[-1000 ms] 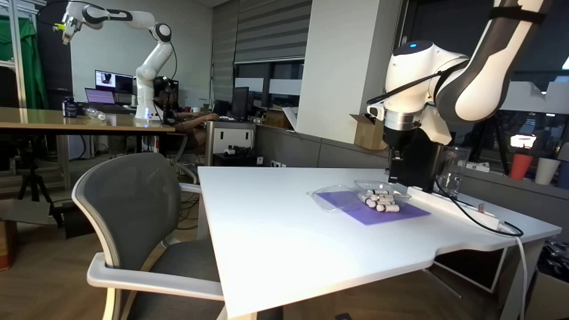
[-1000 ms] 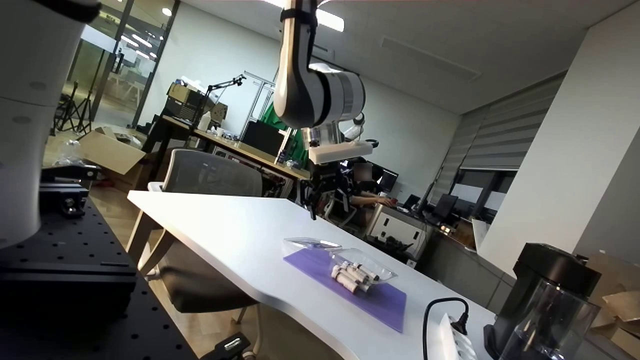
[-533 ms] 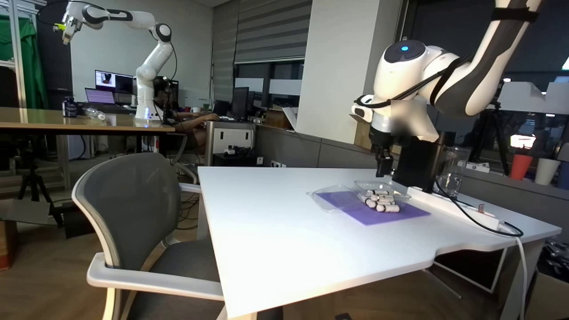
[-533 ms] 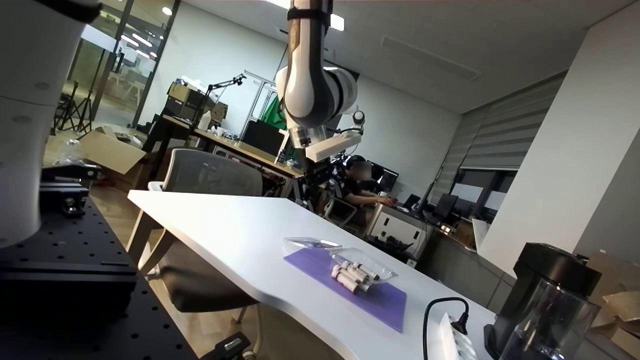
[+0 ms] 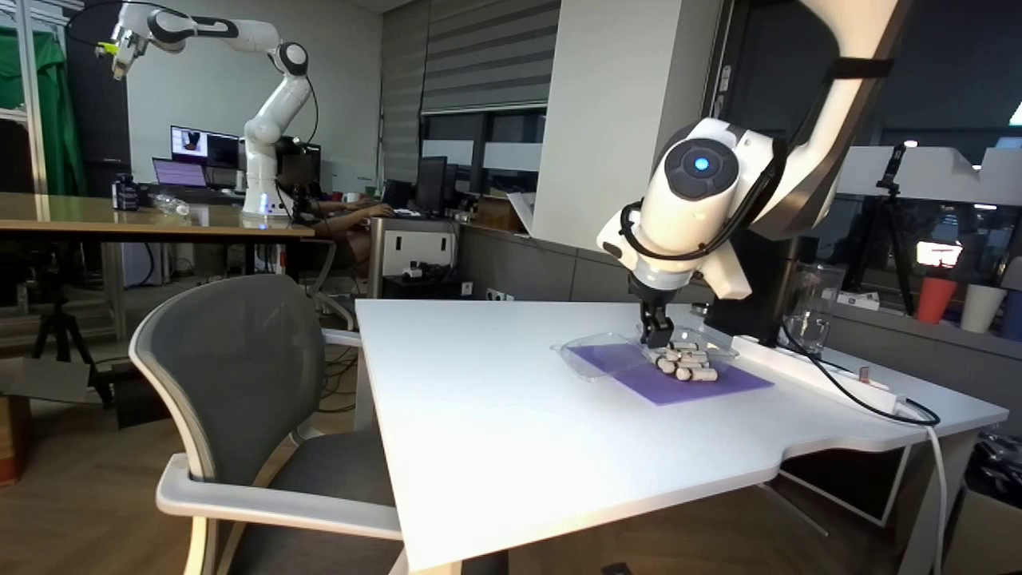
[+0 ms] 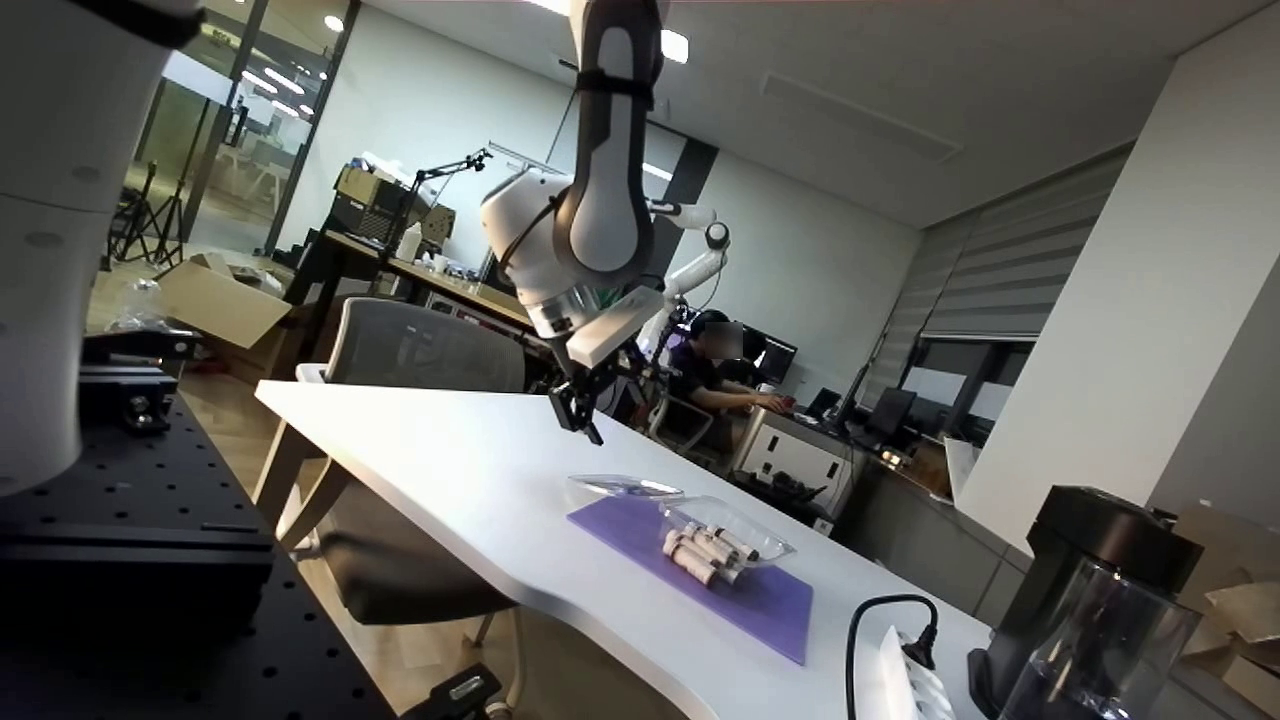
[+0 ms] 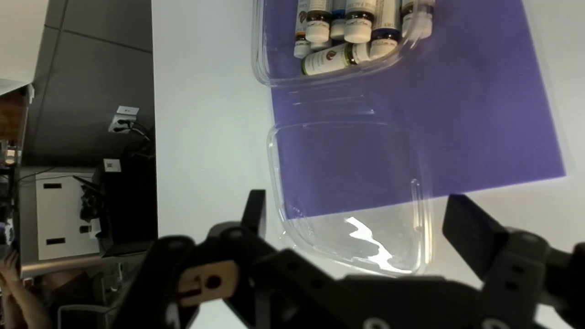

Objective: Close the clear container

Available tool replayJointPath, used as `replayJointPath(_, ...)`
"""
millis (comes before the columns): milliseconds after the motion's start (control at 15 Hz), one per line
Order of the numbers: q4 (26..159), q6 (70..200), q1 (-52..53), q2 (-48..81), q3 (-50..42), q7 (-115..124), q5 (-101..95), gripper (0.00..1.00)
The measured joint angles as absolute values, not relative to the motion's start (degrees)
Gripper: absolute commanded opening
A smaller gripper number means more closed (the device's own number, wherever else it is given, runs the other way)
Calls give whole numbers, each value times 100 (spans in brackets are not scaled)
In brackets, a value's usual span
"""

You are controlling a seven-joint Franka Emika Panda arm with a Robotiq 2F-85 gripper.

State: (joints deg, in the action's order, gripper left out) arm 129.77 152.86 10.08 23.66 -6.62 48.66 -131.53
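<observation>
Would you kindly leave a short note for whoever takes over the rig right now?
End effector: open, holding nothing, above the table.
Container: mostly on the mat, bottles inside; its lid is opened out, partly over the mat, partly past its edge.
Done: no closing step yet.
Left: probably take the lid's edge, swing it over the bottles and press it shut.

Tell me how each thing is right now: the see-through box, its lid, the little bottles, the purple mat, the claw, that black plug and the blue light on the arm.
Clear container, open
Lid, folded open to one side
Bottles, lying in the container, capped where their tops show
Purple mat, flat on the white table
Claw, open, gripping nothing
Black plug, plugged into the power strip
Blue light, lit
</observation>
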Motion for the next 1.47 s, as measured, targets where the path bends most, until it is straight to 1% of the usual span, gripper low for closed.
replayJointPath(133, 12965, 14922, 883, 2649, -406, 5045, -13390, 100)
replayJointPath(333, 12956, 14286, 301, 2966, 347, 5057, -13716, 100)
replayJointPath(533, 12915, 13945, -36, 3217, 728, 5059, -13990, 100)
replayJointPath(933, 12777, 13682, -350, 3540, 1028, 5060, -14384, 100)
replayJointPath(1467, 12531, 13558, -468, 3827, 1178, 5060, -14665, 100)
